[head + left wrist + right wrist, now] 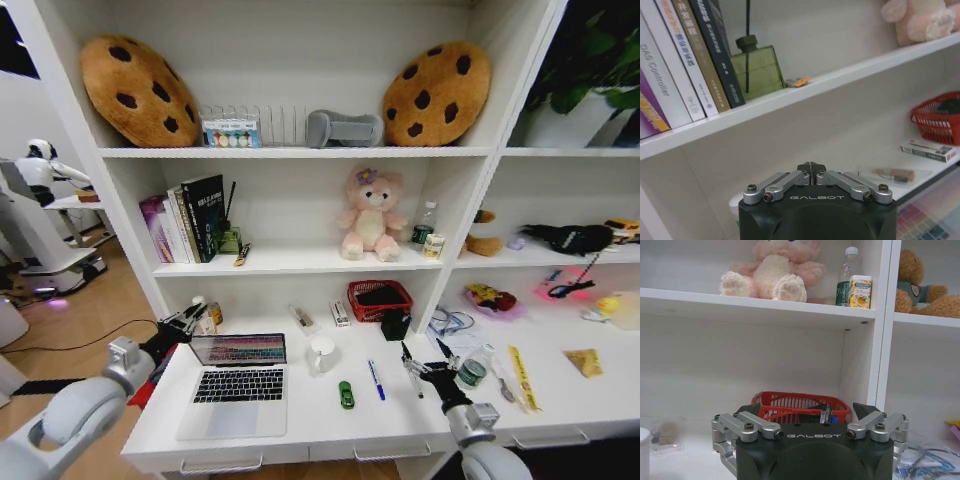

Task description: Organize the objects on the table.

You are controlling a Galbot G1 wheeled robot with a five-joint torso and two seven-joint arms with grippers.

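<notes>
Seemingly two pens (pixel 376 380), one laptop (pixel 233 385), one mug (pixel 322 354), one toy (pixel 346 394).

Bare table (pixel 300 415) lies along the front edge, right of the silver laptop (pixel 235 388). Between laptop and blue pen (pixel 375 380), the white mug (pixel 321 353) and the tiny green toy (pixel 346 394) narrow the way in. Behind them the red basket (pixel 379 299) and small black box (pixel 395 324) block the back, under a low shelf (pixel 300 262).

cookie cushions (pixel 137 90) | pink plush bear (pixel 368 213) | red basket (pixel 379 299) | perhaps green bottle (pixel 756 68)
</notes>
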